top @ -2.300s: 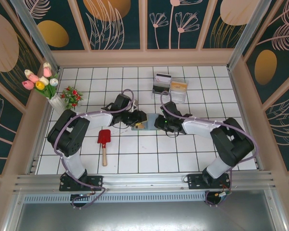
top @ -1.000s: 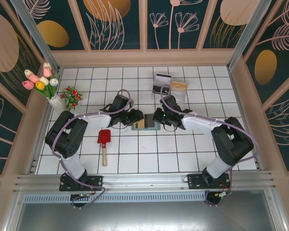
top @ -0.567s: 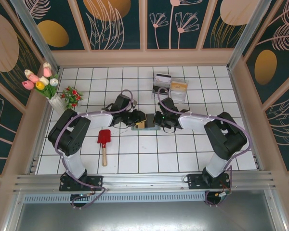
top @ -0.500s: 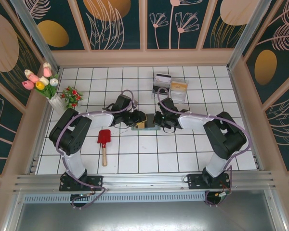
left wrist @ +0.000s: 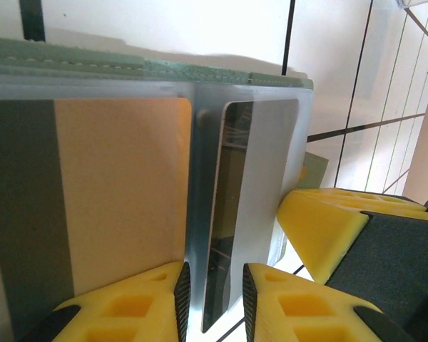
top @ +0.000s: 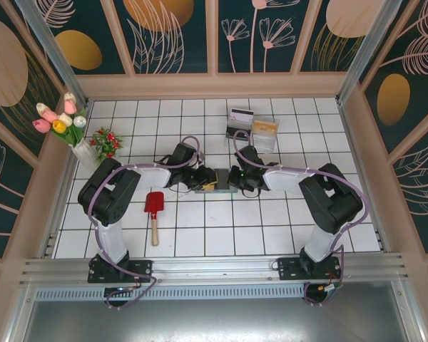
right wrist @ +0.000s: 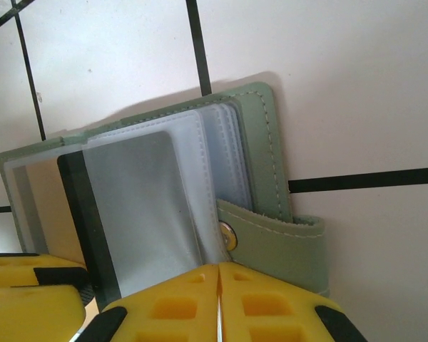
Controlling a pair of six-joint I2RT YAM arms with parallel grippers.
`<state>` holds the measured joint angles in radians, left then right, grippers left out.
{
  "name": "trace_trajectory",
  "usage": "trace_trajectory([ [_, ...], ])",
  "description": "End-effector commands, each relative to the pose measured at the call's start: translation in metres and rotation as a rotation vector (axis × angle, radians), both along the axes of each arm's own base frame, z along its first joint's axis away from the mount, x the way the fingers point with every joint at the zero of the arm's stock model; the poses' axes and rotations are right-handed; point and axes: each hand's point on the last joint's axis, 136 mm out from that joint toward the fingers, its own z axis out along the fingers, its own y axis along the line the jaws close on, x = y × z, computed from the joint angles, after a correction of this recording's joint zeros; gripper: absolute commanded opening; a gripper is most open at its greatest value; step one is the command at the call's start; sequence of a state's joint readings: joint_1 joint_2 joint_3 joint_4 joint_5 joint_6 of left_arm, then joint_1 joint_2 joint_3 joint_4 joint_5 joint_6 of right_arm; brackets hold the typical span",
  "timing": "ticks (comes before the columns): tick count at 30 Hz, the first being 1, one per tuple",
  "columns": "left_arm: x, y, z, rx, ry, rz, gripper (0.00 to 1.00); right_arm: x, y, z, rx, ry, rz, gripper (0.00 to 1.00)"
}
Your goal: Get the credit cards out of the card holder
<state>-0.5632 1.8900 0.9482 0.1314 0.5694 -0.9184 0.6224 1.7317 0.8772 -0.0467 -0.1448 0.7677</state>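
My left gripper (left wrist: pixel 215 288) has just drawn its jaws in (a second ago they stood wider). Now they are still part open at the near edge of a blue-grey pocket leaf (left wrist: pixel 264 157) of the card holder (right wrist: pixel 260 142). Whether the pads will catch a card inside that leaf or only the plastic, I cannot tell. At ten o'clock from those fingertips the tan-gold card (left wrist: pixel 118 192) lies flat, fully seated in its sleeve. My right gripper (right wrist: pixel 219 276) is clenched, fingertips meeting with nothing visible between them. Its tips sit at the holder's six-o'clock edge, just beside the snap (right wrist: pixel 229 235) of the strap (right wrist: pixel 282 246), though I cannot tell if they press down or only hover. At ten o'clock from them the striped card (right wrist: pixel 128 214) shows through its own sleeve, black stripe on its nine-o'clock side. From above, the holder lies open at mid-table (top: pixel 200 239) on the same tile as a second ago, with my left gripper at its nine o'clock and my right at its three. My right elbow has swung inward over that second. I judge the bracing is done: the right steadies, the left is still closing, with no grip yet, and pulling the first card is the next step, with neither card out yet. The red shovel (top: pixel 154 205) at eight o'clock and the clear boxes (top: pixel 260 132) at one o'clock lie well apart from the holder.
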Motion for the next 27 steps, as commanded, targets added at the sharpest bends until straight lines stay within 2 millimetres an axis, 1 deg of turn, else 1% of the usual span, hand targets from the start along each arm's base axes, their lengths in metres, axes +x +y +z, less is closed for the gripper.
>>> trace_trajectory([
  [1, 0.0019, -0.0074, 0.0000, -0.025, -0.009, -0.029, 0.29, -0.0072, -0.0060, -0.0146, -0.005, 0.051, -0.016, 0.11],
  [11, -0.0004, -0.0092, -0.0026, -0.035, 0.003, -0.043, 0.27, -0.0093, -0.0062, -0.0174, -0.001, 0.063, -0.015, 0.11],
  [13, 0.0076, -0.0132, 0.0060, -0.043, -0.024, -0.042, 0.25, -0.0091, -0.0059, -0.0175, 0.001, 0.063, -0.014, 0.11],
  [23, 0.0083, -0.0076, 0.0027, -0.007, -0.034, -0.032, 0.16, -0.0103, -0.0079, -0.0192, -0.006, 0.070, -0.017, 0.11],
  [27, 0.0091, -0.0038, 0.0011, 0.015, -0.040, -0.025, 0.10, -0.0103, -0.0088, -0.0200, -0.010, 0.071, -0.020, 0.11],
])
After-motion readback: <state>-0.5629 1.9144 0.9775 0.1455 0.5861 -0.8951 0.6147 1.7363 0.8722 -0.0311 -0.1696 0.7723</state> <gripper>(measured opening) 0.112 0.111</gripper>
